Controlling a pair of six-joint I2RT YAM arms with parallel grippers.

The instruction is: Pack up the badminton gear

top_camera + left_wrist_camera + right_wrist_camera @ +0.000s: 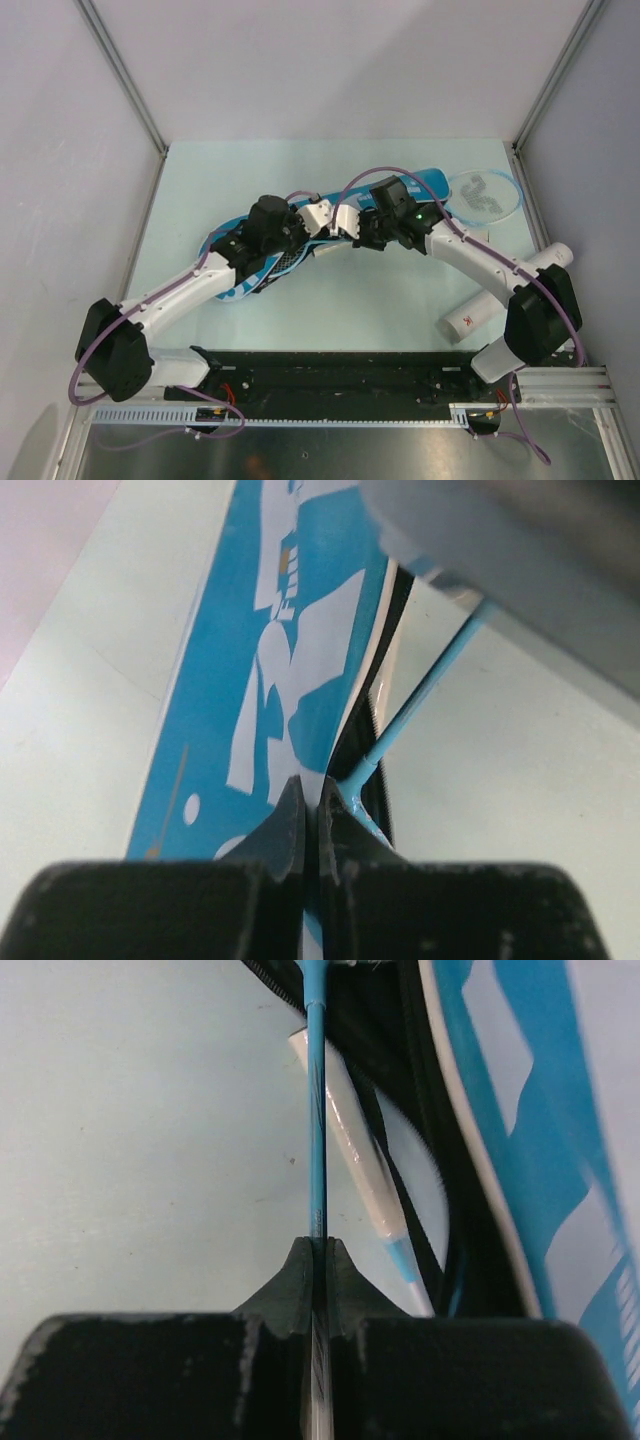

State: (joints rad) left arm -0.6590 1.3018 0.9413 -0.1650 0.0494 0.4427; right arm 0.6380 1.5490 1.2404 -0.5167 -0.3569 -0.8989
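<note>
Tube front right; racket cover behind; racket partly inside.

A pale green table sat enclosed by white panels and metal posts; a black rail, possibly a mounting plate, spanned its near edge.

The top camera looks down from afar; both wrist cameras, close-up, share the racket cover.

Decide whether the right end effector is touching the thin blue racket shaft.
Touching. The right wrist view shows the right end effector clamped shut on the racket shaft, no gap either side.
</note>
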